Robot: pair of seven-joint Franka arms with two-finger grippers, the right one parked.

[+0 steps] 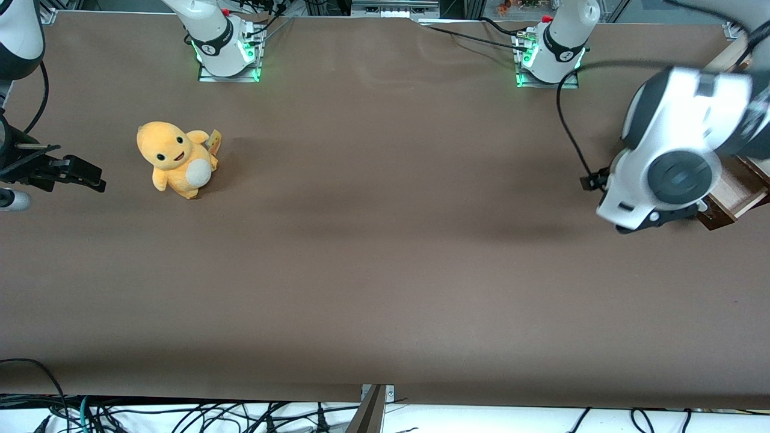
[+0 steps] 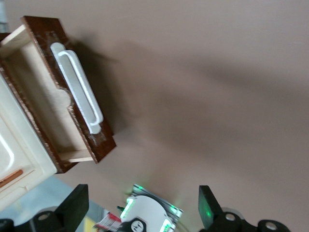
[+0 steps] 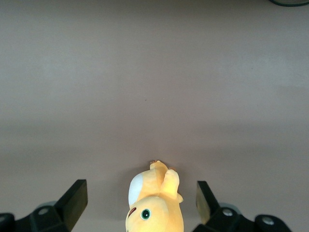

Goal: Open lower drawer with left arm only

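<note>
The lower drawer (image 2: 58, 101) is standing pulled out of the cabinet (image 2: 14, 159), bare wood showing. The left arm's gripper (image 2: 142, 208) is moving well clear of its bar handle (image 2: 77, 87), fingers spread and holding nothing. Retreating straight avoids knocking it.

The lower drawer (image 2: 91, 128) has a dark-brown wooden front, worn and rough along its edges, with pale bare wood inside. Its handle (image 2: 77, 87) is smooth, silvery-white and slightly glossy. The table (image 1: 385, 270) is matt brown. The gripper (image 2: 140, 210), well clear of the drawer, has matt black fingers (image 2: 75, 205), spread apart. The left arm (image 1: 674, 150) is glossy white. The toy (image 1: 175, 159) is soft yellow plush.
</note>
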